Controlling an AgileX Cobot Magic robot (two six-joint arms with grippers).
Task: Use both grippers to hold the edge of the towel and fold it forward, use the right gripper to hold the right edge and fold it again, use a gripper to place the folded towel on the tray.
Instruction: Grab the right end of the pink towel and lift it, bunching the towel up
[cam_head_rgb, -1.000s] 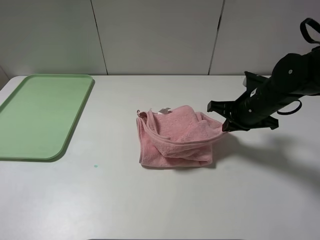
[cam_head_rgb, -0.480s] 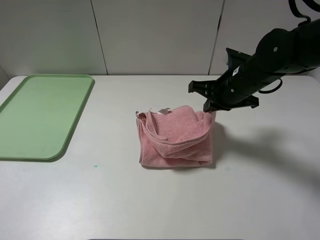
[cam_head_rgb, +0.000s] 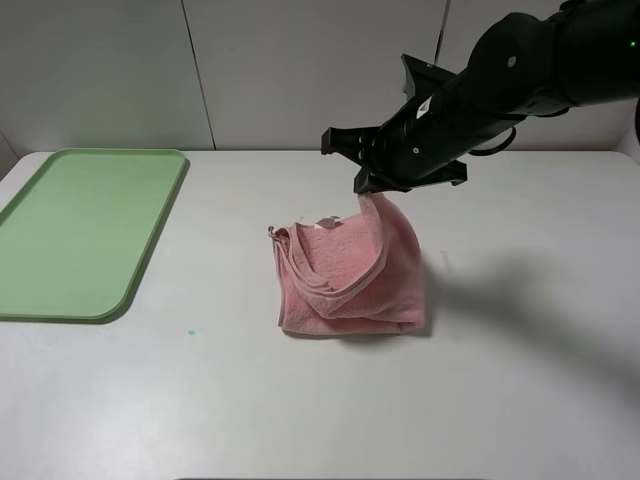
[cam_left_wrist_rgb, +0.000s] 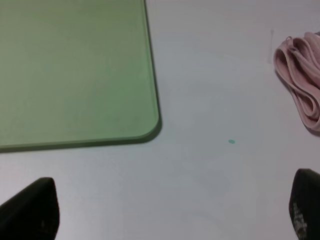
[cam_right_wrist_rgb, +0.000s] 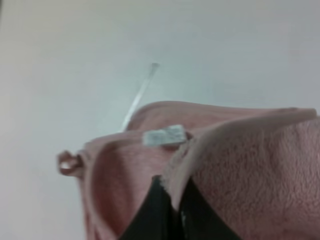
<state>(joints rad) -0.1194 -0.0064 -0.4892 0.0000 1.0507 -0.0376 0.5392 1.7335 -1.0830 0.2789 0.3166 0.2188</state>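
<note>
The pink towel (cam_head_rgb: 345, 275) lies folded in the middle of the white table. My right gripper (cam_head_rgb: 368, 190) is shut on the towel's right edge and holds it lifted above the rest of the towel; the right wrist view shows the pinched pink edge (cam_right_wrist_rgb: 240, 160) between the dark fingers (cam_right_wrist_rgb: 159, 210). The green tray (cam_head_rgb: 75, 230) lies at the far left. My left gripper (cam_left_wrist_rgb: 170, 210) is open and empty above bare table near the tray's corner (cam_left_wrist_rgb: 75, 70); the towel's left edge (cam_left_wrist_rgb: 302, 75) shows to its side.
A small green speck (cam_head_rgb: 191, 332) marks the table between the tray and the towel. The right arm (cam_head_rgb: 520, 80) reaches in from the right above the table. A white panelled wall (cam_head_rgb: 300, 70) stands behind the table.
My right gripper has risen and moved left with the towel's right edge, lifting it from beside the towel to above it.
</note>
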